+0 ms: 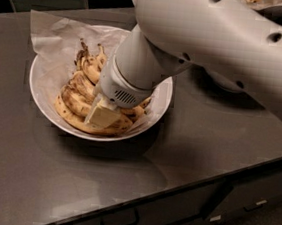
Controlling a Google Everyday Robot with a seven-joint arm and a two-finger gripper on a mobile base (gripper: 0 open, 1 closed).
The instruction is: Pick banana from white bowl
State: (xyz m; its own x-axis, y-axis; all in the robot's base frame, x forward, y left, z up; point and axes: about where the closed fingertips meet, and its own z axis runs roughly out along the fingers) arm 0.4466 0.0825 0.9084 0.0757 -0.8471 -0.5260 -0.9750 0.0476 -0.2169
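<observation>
Hand [103, 116] sits low in the white bowl [164, 104] on the desk [48, 185], against the brown banana [76, 97] lying there. I cannot tell if it is clamped. It should take one banana only, then lift slowly.

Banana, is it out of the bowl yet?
Not yet. Done: the gripper is down in the white bowl, on the banana pile. In hand: getting a grip; whether it holds one, I cannot tell. Left: lifting the brown banana out.
</observation>
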